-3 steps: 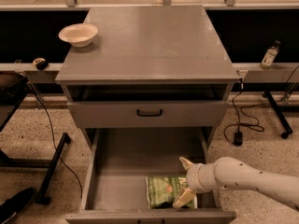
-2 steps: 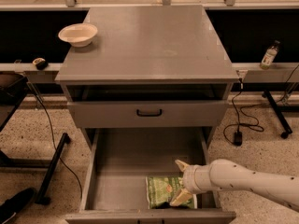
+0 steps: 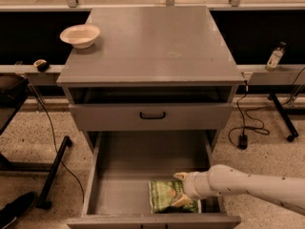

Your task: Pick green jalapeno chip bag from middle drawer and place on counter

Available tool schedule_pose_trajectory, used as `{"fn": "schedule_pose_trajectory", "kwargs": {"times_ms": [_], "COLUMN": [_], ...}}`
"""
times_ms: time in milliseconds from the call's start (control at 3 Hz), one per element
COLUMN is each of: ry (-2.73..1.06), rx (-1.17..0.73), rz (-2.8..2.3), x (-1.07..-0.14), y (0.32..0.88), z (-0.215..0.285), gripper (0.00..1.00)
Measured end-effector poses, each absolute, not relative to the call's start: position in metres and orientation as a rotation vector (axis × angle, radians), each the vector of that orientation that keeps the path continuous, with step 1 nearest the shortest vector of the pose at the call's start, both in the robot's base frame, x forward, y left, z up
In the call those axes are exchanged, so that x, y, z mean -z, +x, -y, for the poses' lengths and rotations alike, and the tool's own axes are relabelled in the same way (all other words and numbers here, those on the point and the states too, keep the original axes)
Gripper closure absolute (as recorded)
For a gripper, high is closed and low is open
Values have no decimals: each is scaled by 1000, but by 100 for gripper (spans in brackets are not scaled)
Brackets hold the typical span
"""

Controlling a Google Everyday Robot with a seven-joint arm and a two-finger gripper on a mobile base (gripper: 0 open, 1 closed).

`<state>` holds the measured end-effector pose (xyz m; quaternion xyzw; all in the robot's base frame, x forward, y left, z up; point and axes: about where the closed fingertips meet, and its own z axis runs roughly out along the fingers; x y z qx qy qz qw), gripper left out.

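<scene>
Wide grey rectangular drawer tray, the middle drawer, is being shown pulled fully out of the grey cabinet, low side walls and plain flat floor exposed. Small crinkly green foil chip bag with white edges is being borne flat on that floor, in the front right part of the tray, close to the front wall and near the right wall. The two-finger cream gripper is being held down inside the drawer at the bag's right end, brought in from the right on a white tubular arm. Its fingers are being closed, still partly open, one at the bag's upper right corner and the other at its lower right edge, with the bag's right portion lying between them; nothing is being gripped, and whether the tips are touching the foil cannot be told. Above the open tray a closed grey drawer front with a black handle is being seen. The large flat matte grey counter top is being occupied only at its far left corner, by a shallow cream bowl. A small clear bottle is being supported on a ledge to the right, well apart from the cabinet, and a black cable is being trailed over the speckled floor.
</scene>
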<state>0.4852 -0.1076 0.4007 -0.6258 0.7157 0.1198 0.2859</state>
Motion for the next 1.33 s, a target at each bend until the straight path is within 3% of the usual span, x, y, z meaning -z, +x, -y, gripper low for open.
{"fn": "schedule_pose_trajectory", "kwargs": {"times_ms": [667,1000,1333], "ry": [-1705,-1704,-1688], "rx": [-410,-432,-448], "rz": [-1921,-1909,-1888], "x": [-372,-372,-380], "y": [482,481,482], "z": [103,104,106], "gripper": [28,44,68]}}
